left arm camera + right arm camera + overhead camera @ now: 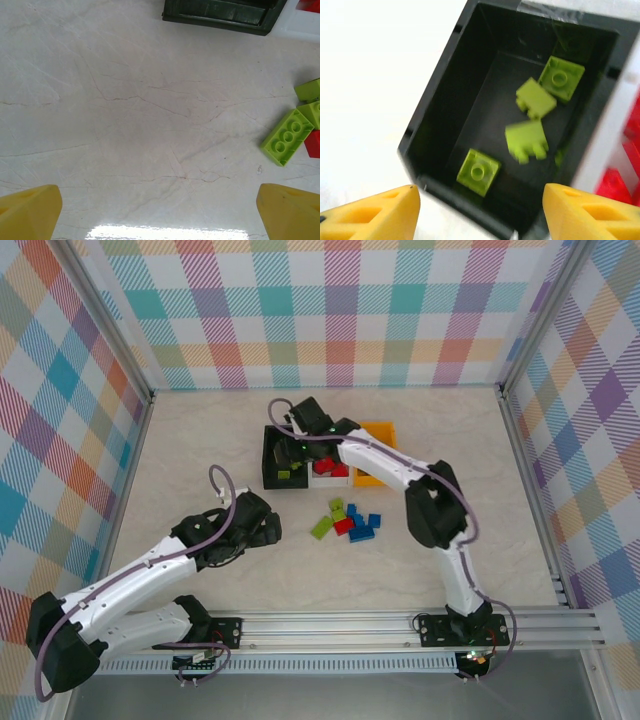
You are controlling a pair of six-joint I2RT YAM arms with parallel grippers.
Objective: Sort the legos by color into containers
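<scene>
Lime-green plastic bricks (535, 97) lie in the black rectangular plastic bin (440, 100), one of them blurred, with the right gripper (480, 202) hanging above, yellow jaws apart and empty, while the left gripper (160, 210) gapes wide over the pale marbled table (125, 100) beside loose red, blue and green bricks (350, 522).

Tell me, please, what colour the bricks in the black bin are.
Lime green bricks, clearest in the right wrist view.

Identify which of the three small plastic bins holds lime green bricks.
The black rectangular plastic bin, leftmost in the row: lime green bricks are inside, while the white bin beside it holds red bricks.
</scene>
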